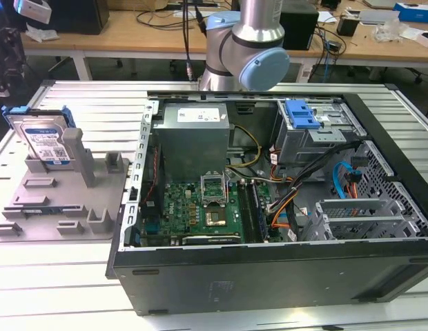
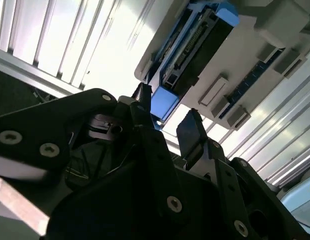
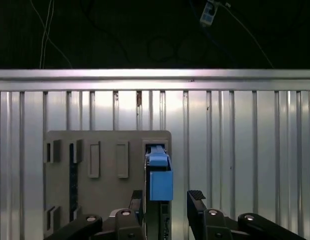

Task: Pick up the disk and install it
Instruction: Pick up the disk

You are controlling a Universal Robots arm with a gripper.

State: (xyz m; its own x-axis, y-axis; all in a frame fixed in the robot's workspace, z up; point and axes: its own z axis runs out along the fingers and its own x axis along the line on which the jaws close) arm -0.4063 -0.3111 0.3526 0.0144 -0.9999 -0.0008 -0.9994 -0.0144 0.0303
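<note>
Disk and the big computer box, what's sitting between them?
In the exterior view, the grey holder fills that stretch: its upright posts stand beside the disk and its flat base reaches almost to the computer case.

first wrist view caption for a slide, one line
Open gripper aligned with the blue-bracketed disk standing in its grey holder

One disk (image 1: 41,140), one grey fixture tray (image 1: 62,215), one open computer case (image 1: 269,283), one power supply (image 1: 193,138), one robot arm (image 1: 250,34), two fingers (image 3: 197,201)
</note>
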